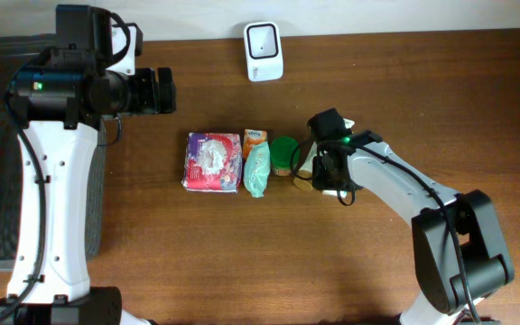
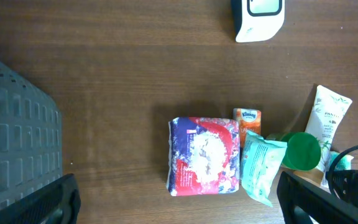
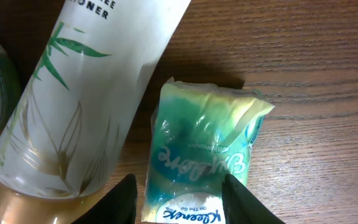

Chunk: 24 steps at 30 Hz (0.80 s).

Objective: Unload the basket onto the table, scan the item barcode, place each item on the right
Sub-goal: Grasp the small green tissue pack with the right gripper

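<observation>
My right gripper (image 3: 182,202) is closing on the Kleenex tissue pack (image 3: 197,143), its bottom edge cut off. My left gripper (image 1: 161,90) gapes wide.

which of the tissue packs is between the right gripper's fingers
The small yellow-green Kleenex pack beside the white bamboo-print tube, straddled by the right gripper; the orange pack and mint pack lie clear of it.

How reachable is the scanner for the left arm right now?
Probably reachable: the left gripper is open and empty, above bare table, and nothing lies between it and the scanner.
</observation>
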Tool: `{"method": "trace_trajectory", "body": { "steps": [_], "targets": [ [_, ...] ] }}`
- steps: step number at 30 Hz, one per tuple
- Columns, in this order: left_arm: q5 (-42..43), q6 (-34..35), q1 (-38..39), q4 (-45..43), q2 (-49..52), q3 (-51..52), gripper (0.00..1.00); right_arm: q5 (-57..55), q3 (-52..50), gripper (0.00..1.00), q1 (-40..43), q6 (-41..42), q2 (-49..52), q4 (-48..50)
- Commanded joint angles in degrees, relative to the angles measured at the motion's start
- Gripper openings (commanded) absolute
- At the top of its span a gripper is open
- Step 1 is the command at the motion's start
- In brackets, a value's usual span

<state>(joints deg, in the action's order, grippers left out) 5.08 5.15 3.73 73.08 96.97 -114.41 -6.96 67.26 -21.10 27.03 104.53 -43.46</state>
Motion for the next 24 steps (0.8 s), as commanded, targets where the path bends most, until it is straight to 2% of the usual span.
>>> {"method": "trace_trajectory", "body": {
  "steps": [1, 4, 7, 11, 13, 16, 18, 20, 21, 24],
  "targets": [
    [0.00, -0.50, 0.00, -0.09, -0.55, -0.07, 0.99, -0.28, -0.63, 0.40, -0.31, 0.55, 0.81, -0.20],
    [0.00, -0.50, 0.00, -0.09, -0.55, -0.07, 0.99, -0.39, -1.36, 0.38, -0.33, 0.59, 2.69, 0.52],
    [0.00, -0.52, 0.00, -0.09, -0.55, -0.07, 0.99, -0.39, -1.75, 0.28, -0.26, 1.99, 5.35, 0.83],
    [0.00, -0.52, 0.00, -0.09, -0.55, -0.07, 0.99, 0.09, 1.44, 0.04, 0.57, 1.99, 4.74, -3.43],
    [0.00, -0.52, 0.00, -0.09, -0.55, -0.07, 0.99, 2.91, 6.75, 0.04, 2.84, 1.31, 4.57, -9.18],
    [0.00, -0.52, 0.00, -0.11, -0.55, -0.07, 0.99, 14.91, 11.93, 0.04, 7.43, -8.55, 4.57, -14.29],
    [0.00, -0.52, 0.00, -0.07, -0.55, -0.07, 0.99, 35.04, 14.10, 0.04, 13.38, -21.00, 4.57, -17.51],
    [0.00, -0.52, 0.00, -0.09, -0.55, -0.07, 0.99, 49.18, 14.05, 0.04, 18.62, -28.20, 4.59, -18.64],
    [0.00, -0.50, 0.00, -0.09, -0.55, -0.07, 0.99, 53.79, 13.64, 0.04, 21.24, -30.69, 4.59, -18.78],
    [0.00, -0.52, 0.00, -0.09, -0.55, -0.07, 0.99, 57.51, 10.54, 0.04, 28.68, -33.42, 4.59, -18.69]
  ]
}}
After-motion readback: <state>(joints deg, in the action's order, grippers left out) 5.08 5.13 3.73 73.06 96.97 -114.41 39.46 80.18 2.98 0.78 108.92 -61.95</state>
